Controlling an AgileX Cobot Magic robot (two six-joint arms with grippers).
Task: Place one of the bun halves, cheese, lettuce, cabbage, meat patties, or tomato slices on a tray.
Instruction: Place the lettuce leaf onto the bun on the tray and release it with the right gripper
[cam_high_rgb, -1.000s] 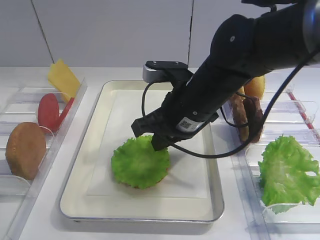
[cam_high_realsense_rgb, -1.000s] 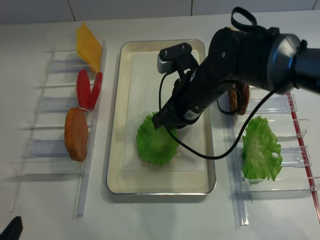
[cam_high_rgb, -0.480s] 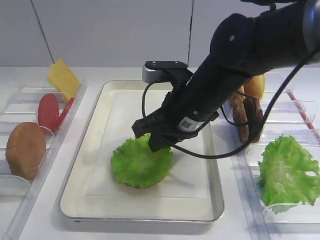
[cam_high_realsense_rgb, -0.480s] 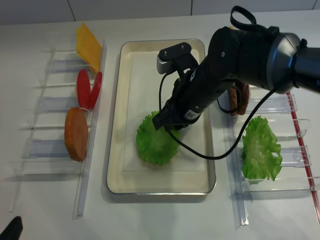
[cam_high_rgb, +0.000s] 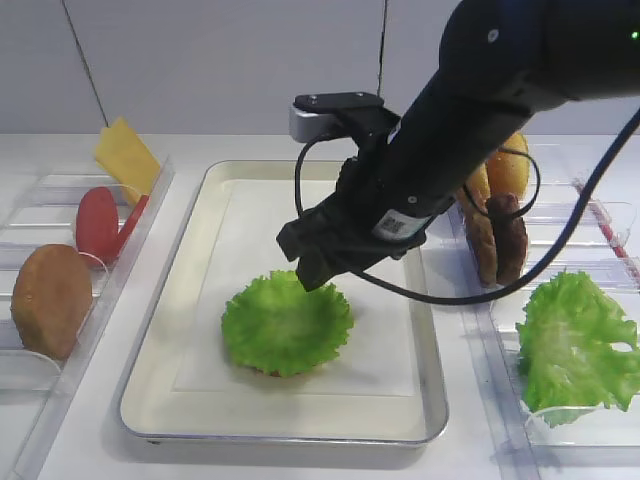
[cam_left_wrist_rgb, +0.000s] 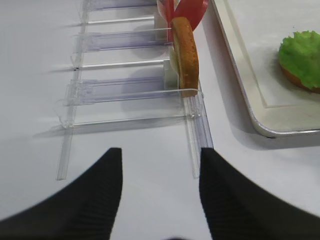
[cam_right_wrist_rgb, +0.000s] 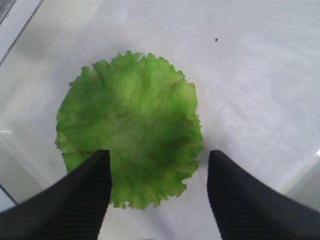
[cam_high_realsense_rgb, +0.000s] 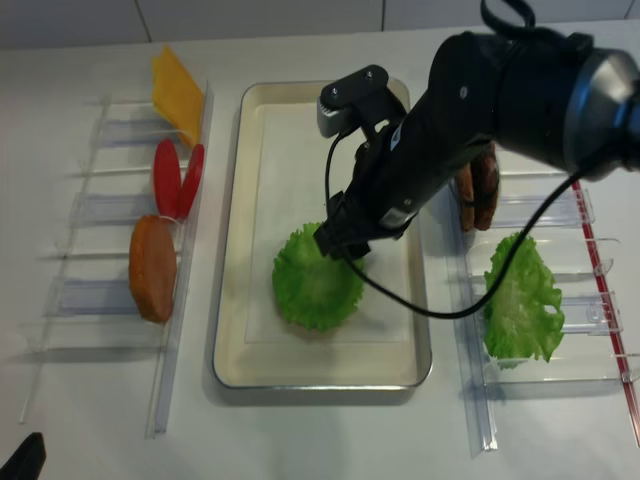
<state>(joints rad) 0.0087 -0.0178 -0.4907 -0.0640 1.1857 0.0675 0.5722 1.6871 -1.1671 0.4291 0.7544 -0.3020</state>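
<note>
Right wrist: hand (cam_right_wrist_rgb: 157, 192) spread (above lettuce (cam_right_wrist_rgb: 130, 127)).

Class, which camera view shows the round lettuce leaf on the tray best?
The right wrist view: the lettuce sits mid-frame, seen from above, most of its frilly edge visible. The exterior high and realsense views show it smaller, the arm near its far edge. The left wrist view catches only part at the frame's right edge.

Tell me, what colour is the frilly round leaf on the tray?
The lettuce is bright green, clearest in the right wrist view.
</note>
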